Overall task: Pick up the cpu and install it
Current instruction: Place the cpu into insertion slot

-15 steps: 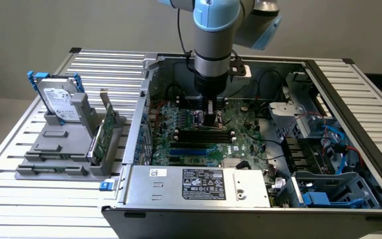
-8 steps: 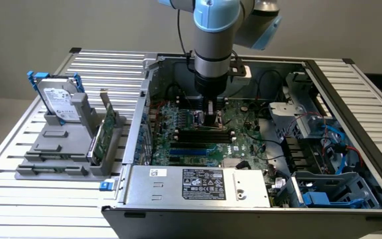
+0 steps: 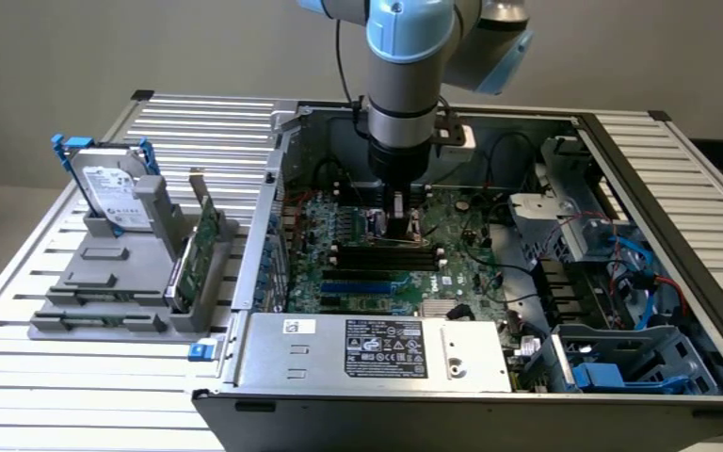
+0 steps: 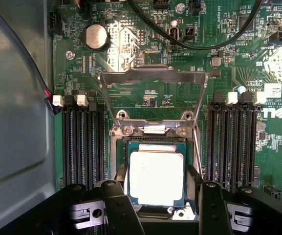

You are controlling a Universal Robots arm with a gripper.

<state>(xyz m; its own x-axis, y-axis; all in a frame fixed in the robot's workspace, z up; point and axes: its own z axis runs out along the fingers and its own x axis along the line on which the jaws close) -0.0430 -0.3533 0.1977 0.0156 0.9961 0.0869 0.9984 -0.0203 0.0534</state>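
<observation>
Deep inside the open computer case (image 3: 644,188) on the table (image 3: 199,122), over the socket (image 4: 153,130) of the motherboard (image 4: 150,95), clamped the cpu (image 4: 156,177) by two opposite edges between the black fingers (image 4: 117,205) of the end effector (image 4: 158,175). Looked small, flat and square, with a pale silvery metal lid on a green board showing as a thin rim. Lay level, lid up toward the wrist camera, no long axis to tell, edges square to the socket frame and parallel to the memory slots (image 4: 79,142) on both sides, raised load plate (image 4: 153,73) just beyond.
</observation>
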